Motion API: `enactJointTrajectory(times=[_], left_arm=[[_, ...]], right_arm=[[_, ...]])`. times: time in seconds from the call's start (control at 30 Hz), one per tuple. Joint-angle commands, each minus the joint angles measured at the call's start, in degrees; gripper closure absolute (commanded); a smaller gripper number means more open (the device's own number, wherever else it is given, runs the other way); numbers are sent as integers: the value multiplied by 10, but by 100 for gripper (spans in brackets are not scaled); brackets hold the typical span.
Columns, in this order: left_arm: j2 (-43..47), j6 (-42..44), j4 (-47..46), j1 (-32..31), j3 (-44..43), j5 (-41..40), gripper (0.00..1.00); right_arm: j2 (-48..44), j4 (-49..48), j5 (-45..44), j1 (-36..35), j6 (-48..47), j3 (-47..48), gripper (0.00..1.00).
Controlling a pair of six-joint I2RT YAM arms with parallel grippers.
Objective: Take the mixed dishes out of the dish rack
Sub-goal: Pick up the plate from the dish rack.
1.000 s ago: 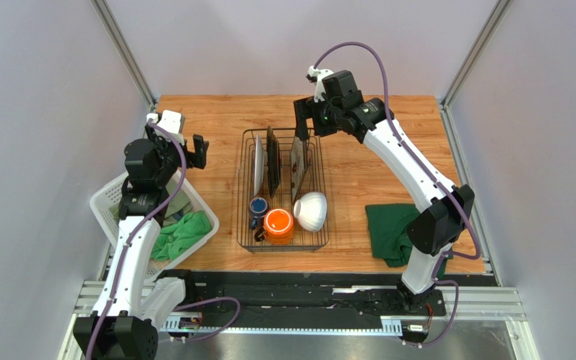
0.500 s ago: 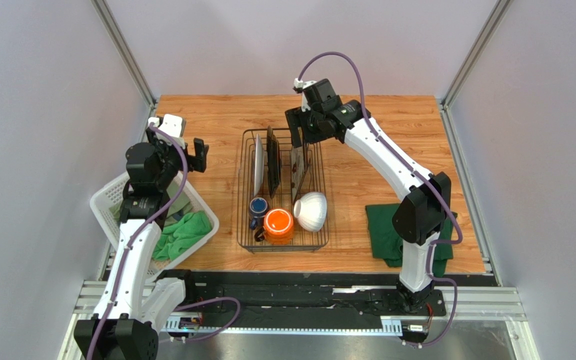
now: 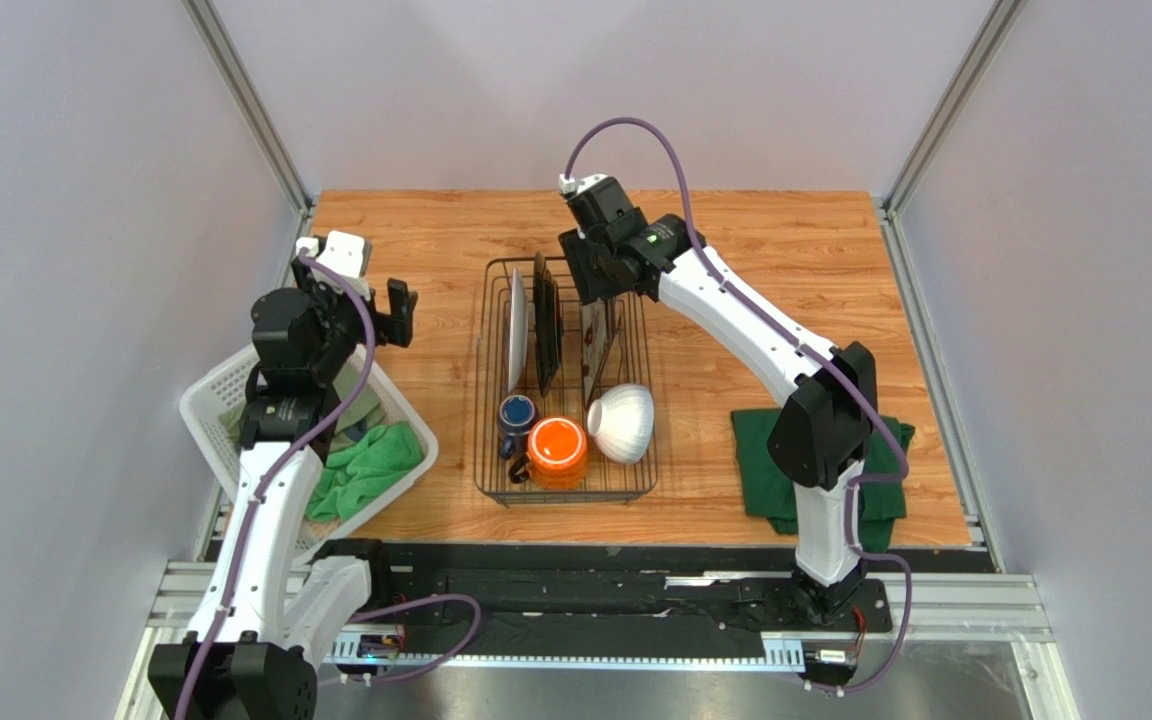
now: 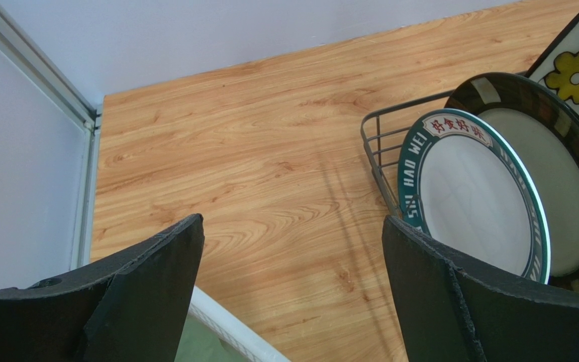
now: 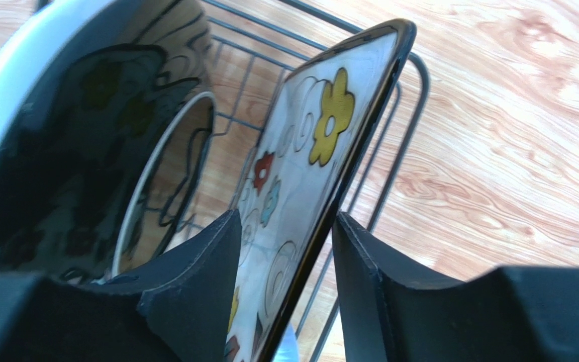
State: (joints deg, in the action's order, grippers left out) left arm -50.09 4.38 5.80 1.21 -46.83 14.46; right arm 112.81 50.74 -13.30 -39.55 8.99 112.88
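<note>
The black wire dish rack (image 3: 642, 483) holds a white plate with a dark-green lettered rim (image 3: 516, 333), a dark-rimmed round plate (image 3: 545, 333) and the square cream floral plate (image 3: 599, 348), all standing on edge. At its near end sit the white ribbed bowl (image 3: 623, 422), the orange mug (image 3: 555, 449) and the dark blue mug (image 3: 516, 416). My right gripper (image 3: 593, 285) is closing at the rack's far end. In the right wrist view it (image 5: 286, 226) straddles the floral plate (image 5: 307, 143); a thin gap shows on the right side. My left gripper (image 3: 364, 300) is open and empty left of the rack, and in the left wrist view it (image 4: 292, 234) faces the lettered plate (image 4: 474, 204).
A white slotted basket (image 3: 222, 435) holding a green cloth (image 3: 364, 465) stands at the near left, under my left arm. Another green cloth (image 3: 785, 450) lies right of the rack. Bare wood table (image 3: 432, 240) lies between my left gripper and the rack.
My right gripper has moved left and down to the rack's far end and now straddles the floral plate. The left arm has barely moved.
</note>
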Motion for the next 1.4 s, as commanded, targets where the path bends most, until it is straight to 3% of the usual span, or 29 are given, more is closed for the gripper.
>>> enactJointTrajectory(times=[0.0, 0.43, 0.77, 0.93, 1.37], left_arm=[[15, 5, -10, -1, 1, -1, 4], [15, 5, -12, -1, 4, 0, 4], [17, 2, -11, -1, 2, 0, 4], [17, 2, -11, 0, 2, -1, 4], [17, 3, -11, -1, 4, -5, 4]], right_arm=[[13, -5, -51, -5, -5, 21, 52], [26, -6, -67, -5, 1, 10, 62], [25, -1, -50, -7, 14, 14, 84], [27, 3, -45, -9, 21, 30, 100], [11, 12, -33, -12, 26, 45, 100]])
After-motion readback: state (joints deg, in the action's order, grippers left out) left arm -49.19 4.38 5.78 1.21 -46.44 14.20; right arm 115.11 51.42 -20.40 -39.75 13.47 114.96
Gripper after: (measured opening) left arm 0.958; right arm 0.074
